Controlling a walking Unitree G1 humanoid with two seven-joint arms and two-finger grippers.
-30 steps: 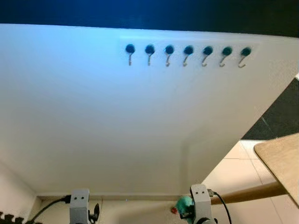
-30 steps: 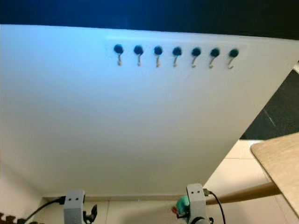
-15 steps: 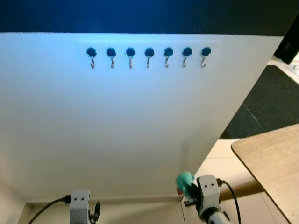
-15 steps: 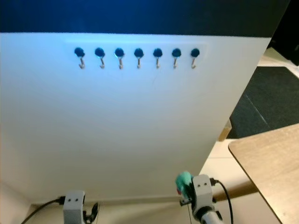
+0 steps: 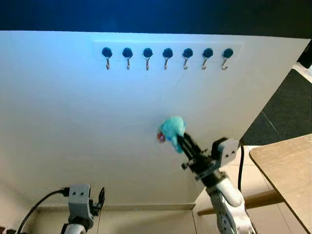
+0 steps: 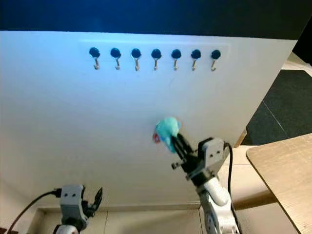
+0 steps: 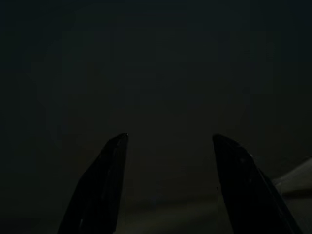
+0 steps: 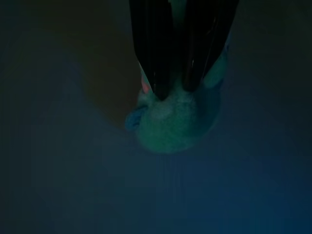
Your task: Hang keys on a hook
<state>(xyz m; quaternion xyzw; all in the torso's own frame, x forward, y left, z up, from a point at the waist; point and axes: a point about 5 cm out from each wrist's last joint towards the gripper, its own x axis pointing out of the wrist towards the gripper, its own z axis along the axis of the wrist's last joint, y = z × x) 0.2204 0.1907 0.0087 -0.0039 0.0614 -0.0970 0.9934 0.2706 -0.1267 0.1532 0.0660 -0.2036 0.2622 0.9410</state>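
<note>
Right pincer (clamped) on, seemingly, keys

At lower right of the head view, the right arm is a rounded silver tube ending in a boxy grey wrist block with two small dark screw dots and a black cable looping off it. Its end effector has two long glossy black fingers. At lower left, the left end effector sits on a matching grey block trailing a black cable.

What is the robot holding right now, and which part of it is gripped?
The right gripper is shut on a teal plush keychain, pinching its lower side. The left gripper is open, holding nothing.
</note>
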